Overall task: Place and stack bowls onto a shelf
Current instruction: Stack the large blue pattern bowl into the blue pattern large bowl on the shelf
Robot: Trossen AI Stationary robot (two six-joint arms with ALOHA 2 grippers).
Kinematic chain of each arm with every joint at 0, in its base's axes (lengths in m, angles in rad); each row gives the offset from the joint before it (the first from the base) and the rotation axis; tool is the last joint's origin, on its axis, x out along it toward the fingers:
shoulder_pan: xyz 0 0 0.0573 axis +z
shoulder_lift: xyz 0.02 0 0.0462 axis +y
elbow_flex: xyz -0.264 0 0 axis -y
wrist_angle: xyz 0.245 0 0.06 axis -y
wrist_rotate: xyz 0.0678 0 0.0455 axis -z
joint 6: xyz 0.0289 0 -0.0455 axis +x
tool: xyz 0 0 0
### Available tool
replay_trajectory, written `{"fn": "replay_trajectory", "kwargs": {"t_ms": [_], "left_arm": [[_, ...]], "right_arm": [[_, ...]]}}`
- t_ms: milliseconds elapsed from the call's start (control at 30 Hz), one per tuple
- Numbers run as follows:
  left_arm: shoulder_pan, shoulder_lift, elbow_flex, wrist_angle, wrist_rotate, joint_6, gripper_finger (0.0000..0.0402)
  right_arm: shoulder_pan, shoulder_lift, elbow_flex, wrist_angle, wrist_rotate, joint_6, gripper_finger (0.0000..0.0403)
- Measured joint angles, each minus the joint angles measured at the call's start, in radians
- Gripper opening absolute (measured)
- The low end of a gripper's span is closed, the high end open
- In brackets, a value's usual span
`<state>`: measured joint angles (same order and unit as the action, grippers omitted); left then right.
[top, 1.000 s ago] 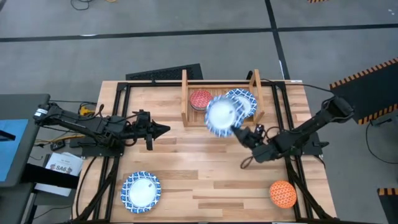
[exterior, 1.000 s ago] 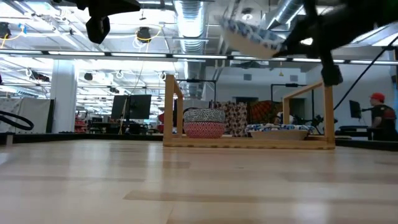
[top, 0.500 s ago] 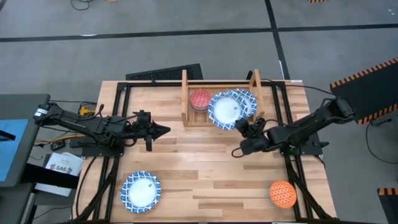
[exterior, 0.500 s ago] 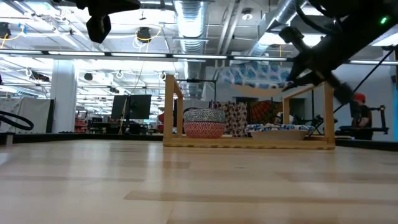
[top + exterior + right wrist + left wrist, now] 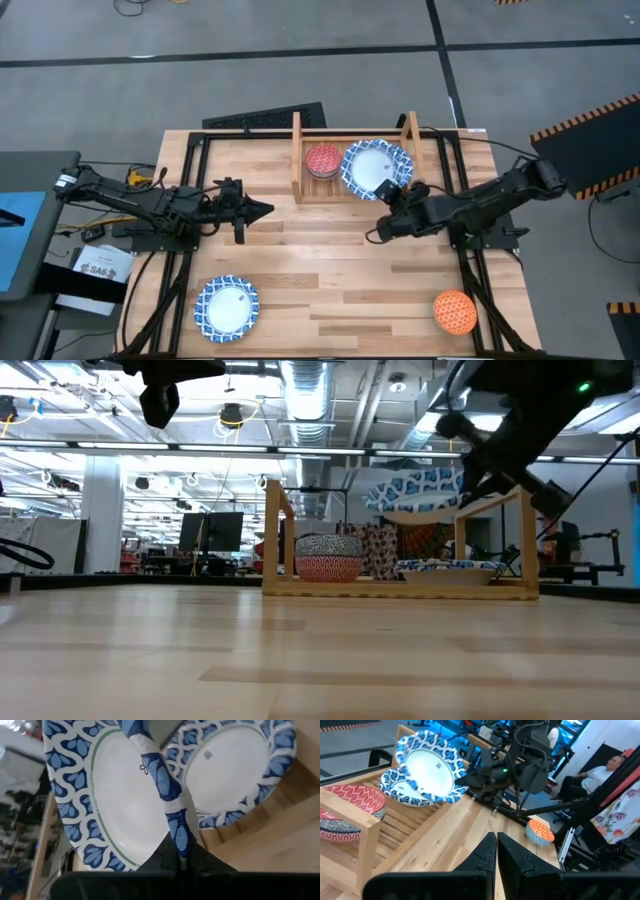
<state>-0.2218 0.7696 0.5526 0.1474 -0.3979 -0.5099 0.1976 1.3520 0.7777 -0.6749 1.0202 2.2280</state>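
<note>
White-and-blue held bowl [image 5: 376, 167] hangs over shelf [image 5: 299, 160]'s right half in high view; low view shows what that hides: it's tilted, clear above a second patterned bowl [image 5: 447, 571] on the slats, w/ red bowl [image 5: 322, 159] at 9 o'clock of it. Right gripper [image 5: 396, 195] clamped on the rim at approx 5 o'clock, rim edge pinched btwn fingers [image 5: 170, 860] in right wrist view. Left gripper [image 5: 262, 209] waits at table's 9 o'clock, fingers pressed together.

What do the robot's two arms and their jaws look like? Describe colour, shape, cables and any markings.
Both arms are black and built of slim jointed segments. The left gripper tapers to a dark pointed tip, with loose cabling near its base. The right gripper ends in two flat dark fingers; a small green light glows on that arm.
</note>
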Motion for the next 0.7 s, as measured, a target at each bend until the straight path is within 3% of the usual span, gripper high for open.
{"fn": "replay_trajectory", "kwargs": {"t_ms": [700], "left_arm": [[0.000, 0.000, 0.000, 0.000, -0.001, 0.021, 0.0000]], "right_arm": [[-0.216, 0.025, -0.001, 0.000, -0.097, -0.026, 0.0020]]}}
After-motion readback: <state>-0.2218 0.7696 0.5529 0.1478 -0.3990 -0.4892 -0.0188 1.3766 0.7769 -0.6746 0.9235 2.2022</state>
